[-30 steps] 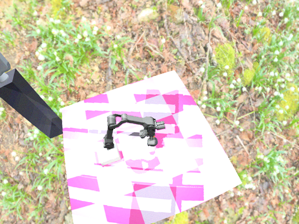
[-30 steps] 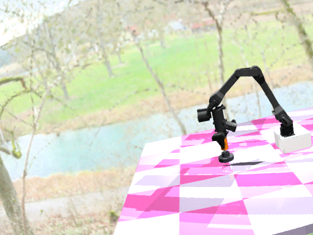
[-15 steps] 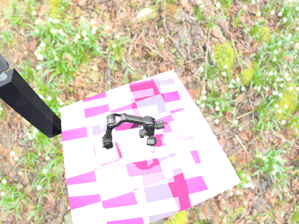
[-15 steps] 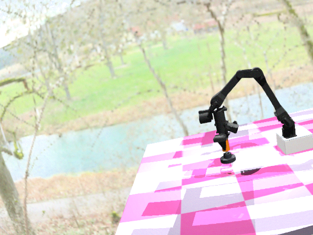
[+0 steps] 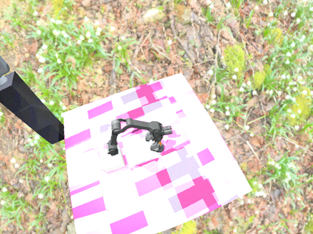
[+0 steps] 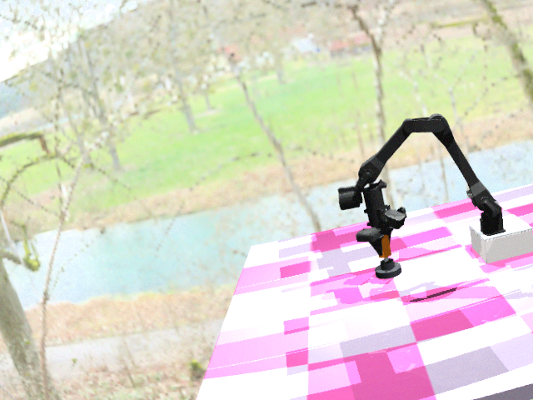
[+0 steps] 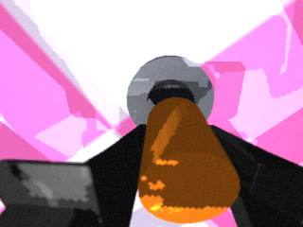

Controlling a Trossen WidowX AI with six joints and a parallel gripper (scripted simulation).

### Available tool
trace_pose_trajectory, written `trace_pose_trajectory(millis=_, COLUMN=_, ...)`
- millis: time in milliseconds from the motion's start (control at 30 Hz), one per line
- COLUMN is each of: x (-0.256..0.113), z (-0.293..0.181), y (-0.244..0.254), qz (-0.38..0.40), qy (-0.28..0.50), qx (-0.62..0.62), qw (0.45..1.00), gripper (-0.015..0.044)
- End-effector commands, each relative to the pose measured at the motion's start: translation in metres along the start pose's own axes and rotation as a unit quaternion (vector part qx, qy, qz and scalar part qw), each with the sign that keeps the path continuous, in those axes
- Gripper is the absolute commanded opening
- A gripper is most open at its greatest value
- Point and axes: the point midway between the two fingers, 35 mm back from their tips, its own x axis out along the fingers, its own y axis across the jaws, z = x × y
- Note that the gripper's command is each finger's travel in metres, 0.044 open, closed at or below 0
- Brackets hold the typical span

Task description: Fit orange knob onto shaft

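The orange knob [image 5: 159, 143] [image 6: 386, 247] [image 7: 189, 175] is held upright between the fingers of my gripper [image 6: 384, 249] [image 7: 176, 130], which is shut on it. The dark grey round pedestal [image 6: 388, 271] [image 7: 141, 92] is directly below the knob. In the exterior view, a small piece of the silver shaft [image 6: 386, 259] shows between the knob's lower end and the pedestal's raised middle, so the knob is not down on the pedestal. The knob's hole and the flat sides are hidden. I cannot tell whether the shaft's tip is inside the hole.
The arm's base stands on a white block [image 5: 114, 165] [image 6: 501, 246] on the pink, white and grey patterned table [image 5: 147, 225] [image 6: 326, 382]. A dark post [image 5: 28, 110] stands beyond the table's left edge in the top view.
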Motion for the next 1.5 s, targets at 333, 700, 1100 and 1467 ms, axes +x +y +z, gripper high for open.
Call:
trace_pose_trajectory(millis=333, x=-0.0028, z=0.0026, y=0.0029, qz=-0.003, qy=0.004, qx=0.442, qw=0.897, gripper=0.0000)
trace_pose_trajectory(millis=700, x=-0.0036, z=0.0036, y=0.0042, qz=-0.004, qy=0.003, qx=0.746, qw=0.666, gripper=0.0000)
trace_pose_trajectory(millis=1100, x=-0.0042, z=0.0015, y=0.0023, qz=-0.005, qy=0.001, qx=0.947, qw=0.323, gripper=0.0000)
trace_pose_trajectory(millis=1467, x=-0.0038, z=-0.0016, y=-0.0011, qz=-0.005, qy=0.000, qx=0.988, qw=0.153, gripper=0.0000)
